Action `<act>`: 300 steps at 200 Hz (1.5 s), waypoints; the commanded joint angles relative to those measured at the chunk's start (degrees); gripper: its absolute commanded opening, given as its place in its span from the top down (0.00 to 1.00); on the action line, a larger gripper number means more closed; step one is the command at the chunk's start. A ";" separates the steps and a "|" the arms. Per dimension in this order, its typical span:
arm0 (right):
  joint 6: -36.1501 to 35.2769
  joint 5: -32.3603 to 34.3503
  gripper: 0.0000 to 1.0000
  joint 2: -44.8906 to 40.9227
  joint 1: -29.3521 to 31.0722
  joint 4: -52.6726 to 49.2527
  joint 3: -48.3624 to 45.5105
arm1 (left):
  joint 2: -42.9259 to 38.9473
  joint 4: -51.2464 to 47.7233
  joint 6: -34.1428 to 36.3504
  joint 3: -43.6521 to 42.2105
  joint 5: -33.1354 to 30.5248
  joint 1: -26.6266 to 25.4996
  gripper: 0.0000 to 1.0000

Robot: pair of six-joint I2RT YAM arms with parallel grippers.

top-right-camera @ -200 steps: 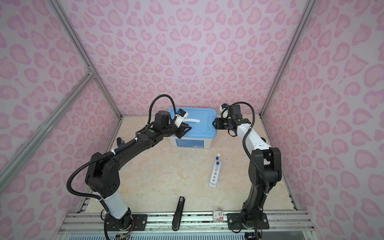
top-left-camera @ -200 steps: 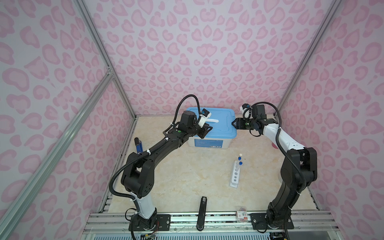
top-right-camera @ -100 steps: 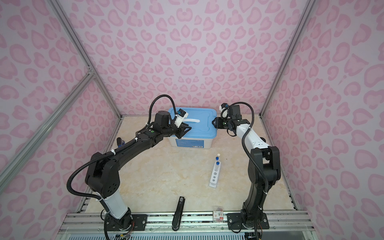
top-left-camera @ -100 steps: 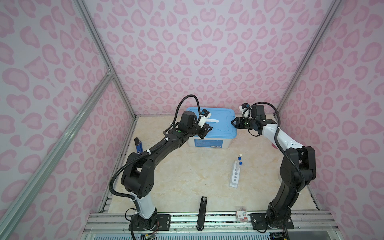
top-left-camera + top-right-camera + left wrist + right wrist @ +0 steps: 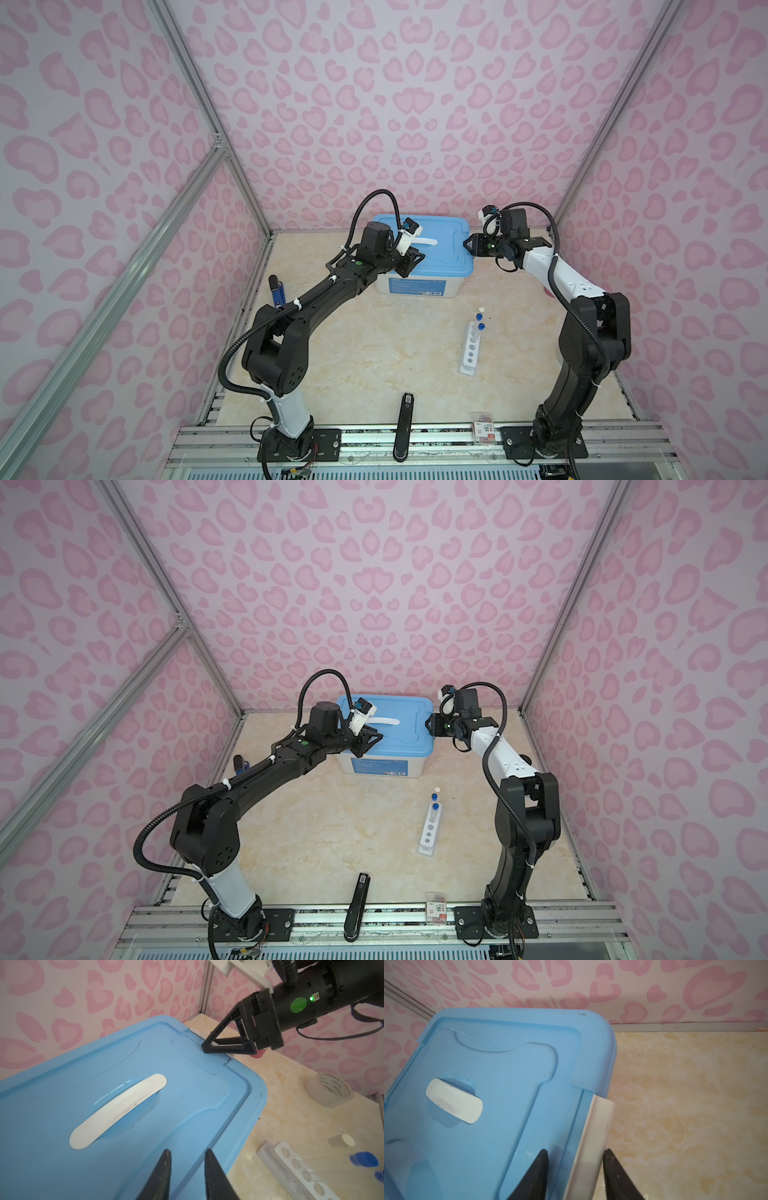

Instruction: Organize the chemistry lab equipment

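Though far from right pincer [image 5: 466, 245] — rack [image 5: 471, 350]

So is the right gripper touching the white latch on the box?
Cannot tell. In the right wrist view the right gripper straddles the white latch; one fingertip sits at its outer edge, contact or gap unclear.

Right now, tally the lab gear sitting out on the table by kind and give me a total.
Test tubes: 3
Rack: 1
Total: 4
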 commanded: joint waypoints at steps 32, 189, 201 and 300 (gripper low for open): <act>-2.03 4.46 0.59 1.18 0.85 -5.84 1.08 | -0.24 1.47 0.02 -0.08 0.80 -0.01 0.70; -2.51 7.96 0.62 1.19 1.98 -7.72 1.93 | -0.77 1.59 0.06 -0.79 1.15 -0.01 0.70; -2.59 8.21 0.63 1.19 2.05 -7.89 1.97 | -0.86 1.62 0.04 -0.87 1.13 -0.06 0.71; -3.10 12.24 0.65 1.80 3.32 -10.24 3.47 | -1.03 1.63 0.02 -1.05 1.25 -0.01 0.71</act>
